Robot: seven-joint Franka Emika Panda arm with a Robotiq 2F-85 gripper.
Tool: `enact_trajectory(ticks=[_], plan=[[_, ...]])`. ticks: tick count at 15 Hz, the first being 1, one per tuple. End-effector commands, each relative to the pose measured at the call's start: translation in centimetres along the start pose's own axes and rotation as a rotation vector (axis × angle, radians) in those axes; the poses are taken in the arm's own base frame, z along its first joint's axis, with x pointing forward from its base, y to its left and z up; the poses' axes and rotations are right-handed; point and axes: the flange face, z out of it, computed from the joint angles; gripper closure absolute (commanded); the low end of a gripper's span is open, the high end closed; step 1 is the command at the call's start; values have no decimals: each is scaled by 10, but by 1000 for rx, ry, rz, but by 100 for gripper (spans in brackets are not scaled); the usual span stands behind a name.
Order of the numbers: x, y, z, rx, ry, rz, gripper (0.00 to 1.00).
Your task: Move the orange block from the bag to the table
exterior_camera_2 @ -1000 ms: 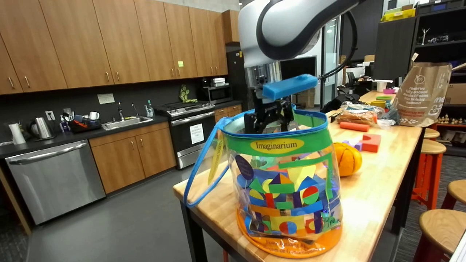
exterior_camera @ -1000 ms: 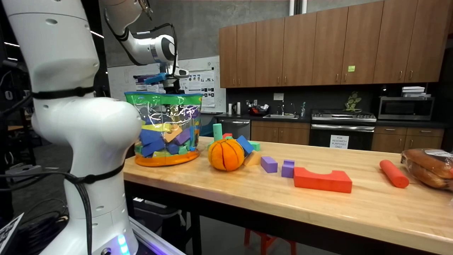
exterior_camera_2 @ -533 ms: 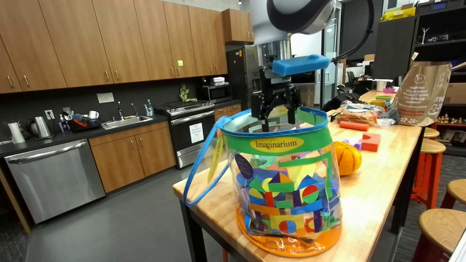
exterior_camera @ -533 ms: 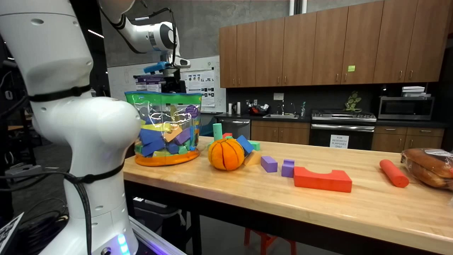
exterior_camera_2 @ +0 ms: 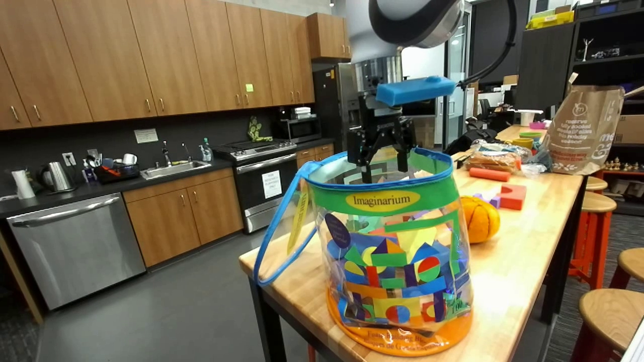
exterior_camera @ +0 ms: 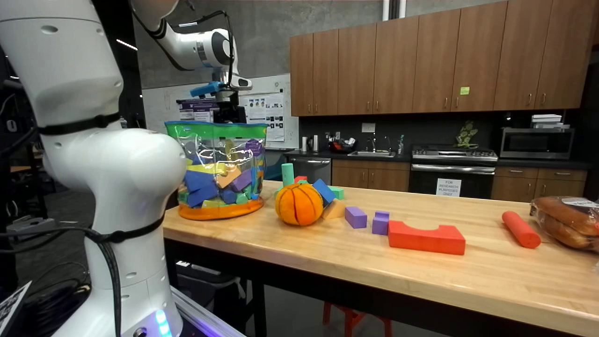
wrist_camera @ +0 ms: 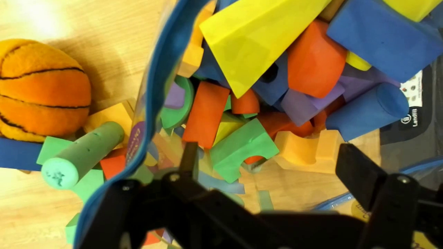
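While the claw [exterior_camera_2: 385,170] gapes, the bag [exterior_camera_2: 383,200] holds blocks [wrist_camera: 258,43] — orange arch [wrist_camera: 308,155] included.

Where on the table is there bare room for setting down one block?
In an exterior view, the table has bare wood between the red notched block and red cylinder, and in front of that block toward the near edge. It is crowded beside the ball, where a blue block and orange wedge bunch, and inside the bag.
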Motion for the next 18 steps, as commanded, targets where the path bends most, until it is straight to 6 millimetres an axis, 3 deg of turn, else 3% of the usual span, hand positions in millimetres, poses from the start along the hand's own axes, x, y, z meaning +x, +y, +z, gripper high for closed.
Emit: enact_trajectory(ticks=[1,6,18], plan=[[0,0,-1,0,-1,0,0],[-1,-3,1,-9,-11,-7,0],[-4,-18,51,47,-154,-50,0]])
